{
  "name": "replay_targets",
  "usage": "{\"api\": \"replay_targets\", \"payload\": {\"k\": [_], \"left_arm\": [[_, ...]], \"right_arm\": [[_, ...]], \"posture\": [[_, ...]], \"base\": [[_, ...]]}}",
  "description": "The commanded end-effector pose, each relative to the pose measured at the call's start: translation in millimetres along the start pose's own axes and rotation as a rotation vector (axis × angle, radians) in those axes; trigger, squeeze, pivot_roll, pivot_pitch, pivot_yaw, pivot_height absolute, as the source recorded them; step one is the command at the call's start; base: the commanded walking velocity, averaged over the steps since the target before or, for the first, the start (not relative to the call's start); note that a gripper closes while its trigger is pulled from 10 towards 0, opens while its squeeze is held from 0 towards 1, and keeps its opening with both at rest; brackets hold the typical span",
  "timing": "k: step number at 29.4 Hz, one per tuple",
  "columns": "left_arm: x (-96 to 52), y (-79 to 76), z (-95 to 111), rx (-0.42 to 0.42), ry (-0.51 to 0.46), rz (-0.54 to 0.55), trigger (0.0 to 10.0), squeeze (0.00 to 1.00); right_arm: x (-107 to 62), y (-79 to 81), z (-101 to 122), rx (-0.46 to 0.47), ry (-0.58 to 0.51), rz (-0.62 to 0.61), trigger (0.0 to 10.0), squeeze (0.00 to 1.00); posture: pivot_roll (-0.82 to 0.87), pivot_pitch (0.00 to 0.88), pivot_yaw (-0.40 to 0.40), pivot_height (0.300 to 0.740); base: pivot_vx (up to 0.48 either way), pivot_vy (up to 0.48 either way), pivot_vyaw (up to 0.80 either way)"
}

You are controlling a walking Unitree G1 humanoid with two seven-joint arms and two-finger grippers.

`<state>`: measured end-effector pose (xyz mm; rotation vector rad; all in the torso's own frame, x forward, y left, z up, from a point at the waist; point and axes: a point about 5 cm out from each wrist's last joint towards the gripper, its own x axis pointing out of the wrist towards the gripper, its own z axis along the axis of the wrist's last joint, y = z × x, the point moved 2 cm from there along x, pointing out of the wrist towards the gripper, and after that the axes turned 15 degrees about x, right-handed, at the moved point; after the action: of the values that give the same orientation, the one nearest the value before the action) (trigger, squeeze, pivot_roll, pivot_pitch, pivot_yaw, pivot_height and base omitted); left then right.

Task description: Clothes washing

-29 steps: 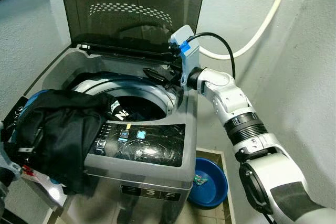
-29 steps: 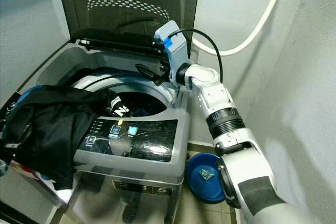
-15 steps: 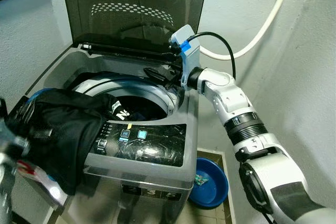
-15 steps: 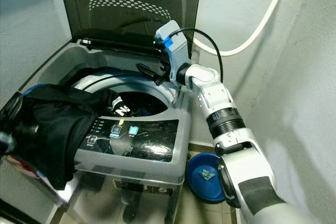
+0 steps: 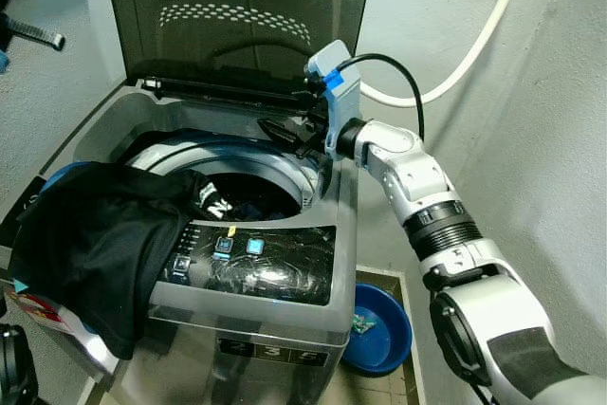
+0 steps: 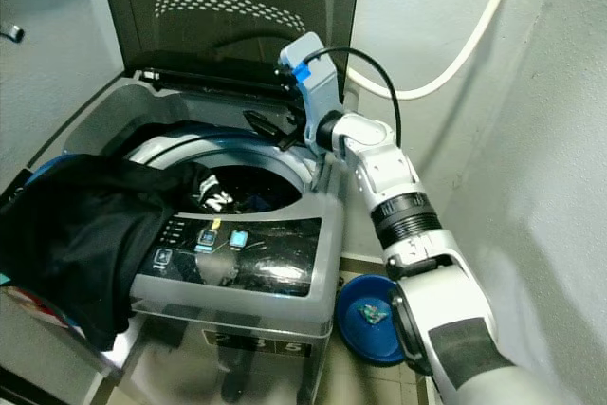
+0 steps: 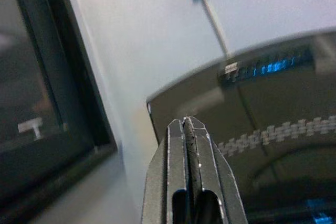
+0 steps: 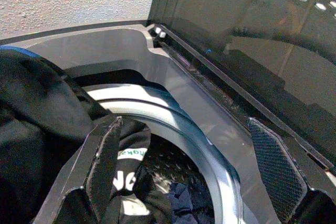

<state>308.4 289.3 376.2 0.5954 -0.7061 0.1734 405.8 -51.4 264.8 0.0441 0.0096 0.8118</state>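
Top-load washer sits centre frame, lid up and leaning back against the wall at the top of the frame. Black garment is draped over the front-left corner of the washer, lower left of frame. Long axis runs roughly from the drum opening out toward the lower left; one end with white lettering hangs just inside the drum rim, the bulk spills over the washer's outer edge and hangs down the front. Some dark blue cloth is visible down in the drum.

Right gripper is at the back-right of the drum opening, mid frame, just below the lid hinge, pointing left across the tub. Fingers spread wide, nothing between them, not touching the garment.

Left gripper: wrist view has it raised, pointing at the wall and the lid's edge, fingers pressed together, holding nothing.

Blue basin on the floor, lower right of the washer. White hose runs down the wall, upper right.
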Motion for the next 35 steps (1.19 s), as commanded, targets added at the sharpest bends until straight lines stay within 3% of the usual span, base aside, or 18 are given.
{"api": "replay_targets", "payload": {"k": [1,2,4,6,8,11,14,16,21,22,23,24,30,31,35], "left_arm": [[-24.3,-15.0,-35.1,-0.017,0.201,0.078,10.0,1.0],[-24.3,-15.0,-35.1,-0.017,0.201,0.078,10.0,1.0],[-72.6,-29.5,-68.2,-0.017,0.43,0.167,10.0,1.0],[-93.3,-33.0,-78.5,-0.031,0.503,0.197,10.0,1.0],[-99.9,-33.7,-81.4,-0.036,0.525,0.207,10.0,1.0],[-132.3,-42.3,-94.9,-0.091,0.635,0.224,10.0,1.0],[-138.1,-43.5,-96.8,-0.093,0.658,0.231,10.0,1.0],[-153.7,-65.1,-94.8,-0.191,0.69,0.193,10.0,1.0],[-156.8,-79.3,-88.8,-0.227,0.699,0.166,10.0,1.0],[-161.3,-100.4,-86.7,-0.266,0.728,0.09,10.0,1.0],[-161.3,-100.4,-86.7,-0.266,0.728,0.09,10.0,1.0],[-165.3,-116.8,-86.1,-0.298,0.742,0.009,10.0,1.0],[-174.8,-129.2,-90.3,-0.303,0.777,-0.044,10.0,1.0],[-180.5,-130.6,-94.7,-0.293,0.808,-0.051,10.0,0.0],[-194.1,-127.2,-105.0,-0.263,0.888,-0.042,10.0,0.0]], "right_arm": [[-3.7,-4.3,1.9,0.006,-0.009,-0.021,10.0,1.0],[-3.7,-4.3,1.9,0.006,-0.009,-0.021,10.0,1.0],[-4.9,-6.3,-0.8,0.007,0.0,-0.029,10.0,1.0],[-3.8,-5.5,-1.7,0.006,0.005,-0.026,10.0,1.0],[-3.3,-5.1,-2.0,0.005,0.007,-0.025,10.0,1.0],[-2.0,-3.8,-4.5,0.0,0.019,-0.02,10.0,1.0],[-1.9,-3.7,-5.0,0.001,0.021,-0.019,10.0,1.0],[-1.5,-4.1,-6.2,0.001,0.026,-0.024,10.0,1.0],[-1.3,-4.3,-6.4,0.002,0.027,-0.027,10.0,1.0],[-1.4,-4.7,-6.0,0.003,0.027,-0.03,10.0,1.0],[-1.4,-4.7,-6.0,0.003,0.027,-0.03,10.0,1.0],[-1.5,-4.9,-5.6,0.004,0.026,-0.031,10.0,1.0],[-2.2,-5.6,-5.4,0.007,0.025,-0.034,10.0,1.0],[-2.6,-6.0,-5.4,0.008,0.024,-0.036,10.0,1.0],[-3.8,-7.8,-5.3,0.01,0.024,-0.042,10.0,1.0]], "posture": [[0.17,0.0,-0.06,0.74],[0.17,0.0,-0.06,0.74],[0.18,0.0,-0.067,0.74],[0.18,0.0,-0.067,0.74],[0.18,0.0,-0.067,0.74],[0.19,0.0,-0.072,0.74],[0.19,0.0,-0.072,0.74],[0.2,0.0,-0.072,0.74],[0.2,0.0,-0.071,0.74],[0.2,0.0,-0.07,0.74],[0.2,0.0,-0.07,0.74],[0.2,0.0,-0.07,0.74],[0.19,0.0,-0.066,0.74],[0.19,0.0,-0.066,0.74],[0.19,0.0,-0.066,0.74]], "base": [[0.0,0.0,0.0],[0.0,0.0,0.0],[0.0,0.0,0.0],[0.0,0.0,0.0],[0.0,0.0,0.0],[0.0,0.0,0.0],[0.0,0.0,0.0],[0.0,0.0,0.0],[0.0,0.0,0.0],[0.0,0.0,0.0],[0.0,0.0,0.0],[0.0,0.0,0.0],[0.0,0.0,0.0],[0.0,0.0,0.0],[0.0,0.0,0.0]]}}
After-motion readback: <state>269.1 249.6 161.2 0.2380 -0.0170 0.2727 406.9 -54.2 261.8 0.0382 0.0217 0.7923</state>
